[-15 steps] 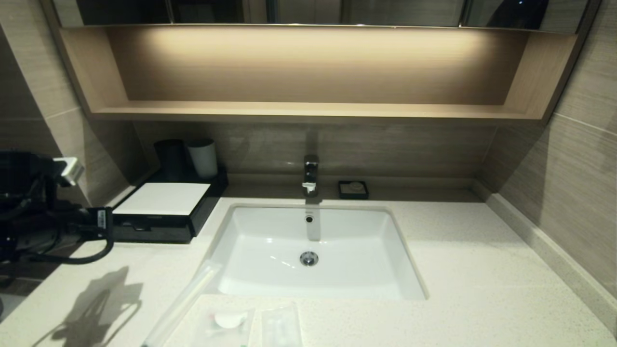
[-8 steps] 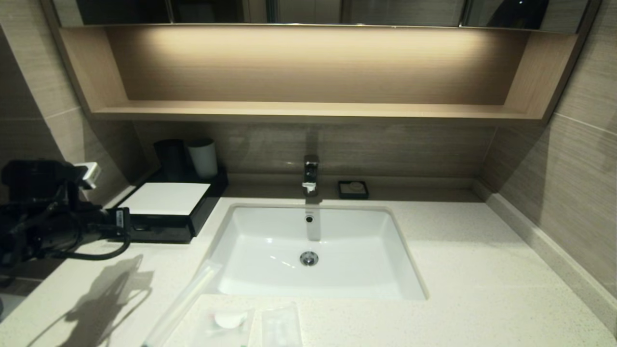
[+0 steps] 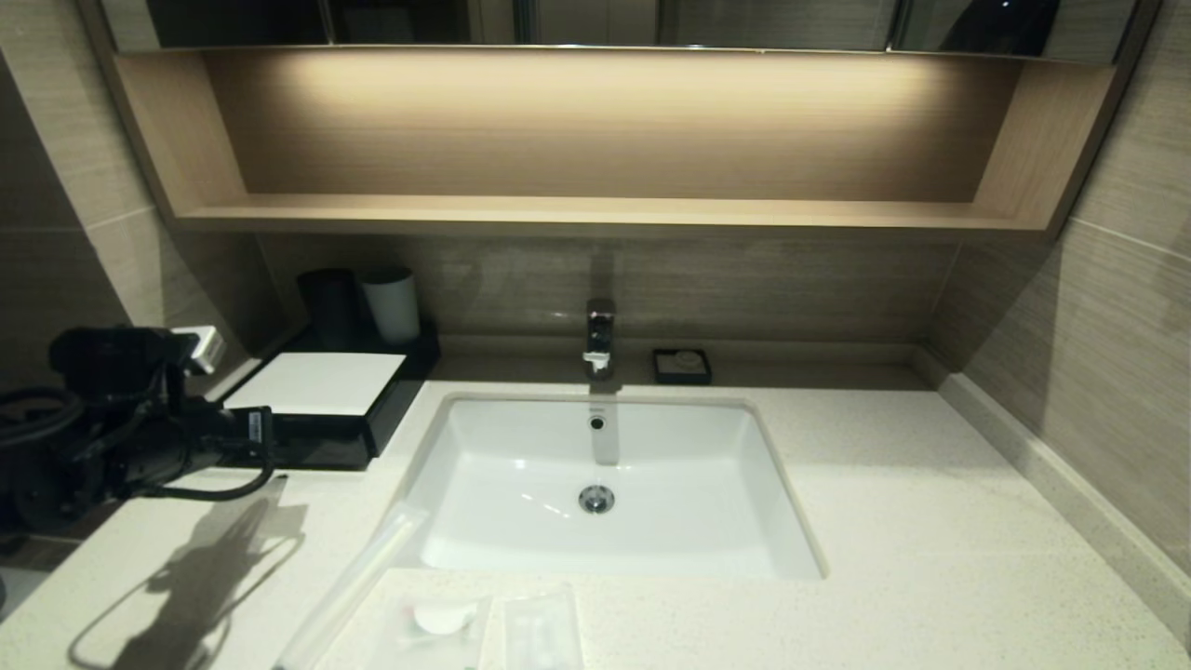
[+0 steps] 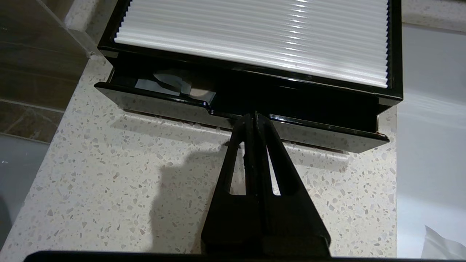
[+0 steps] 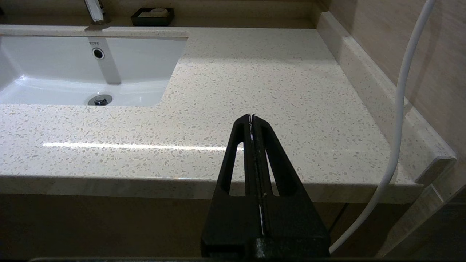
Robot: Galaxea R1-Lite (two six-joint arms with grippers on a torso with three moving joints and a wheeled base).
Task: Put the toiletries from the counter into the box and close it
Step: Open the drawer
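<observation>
The black box [image 3: 372,423] with a white panel [image 4: 255,36] on top stands at the counter's [image 3: 930,521] back left. Its drawer front [image 4: 327,135] sits pulled out a little and askew, and something pale shows in the gap. My left gripper [image 4: 253,115] is shut, its tips at the middle of the drawer's front edge, holding nothing; the head view shows it [image 3: 268,433] low before the box. Three toiletries lie at the counter's near edge: a long thin packet [image 3: 354,582], a squarish packet with a white disc [image 3: 437,622] and a small rectangular packet [image 3: 542,633]. My right gripper [image 5: 252,117] is shut and empty, off the counter's front right.
A white sink [image 3: 521,465] with a faucet [image 3: 600,337] fills the middle. A black cup [image 3: 327,305] and a white cup [image 3: 392,305] stand behind the box. A small black dish [image 3: 682,366] sits by the back wall. A white cable [image 5: 400,109] hangs at the right.
My left arm has moved right and down toward the box front, and its shadow on the counter has shifted with it. The packets have not moved.
</observation>
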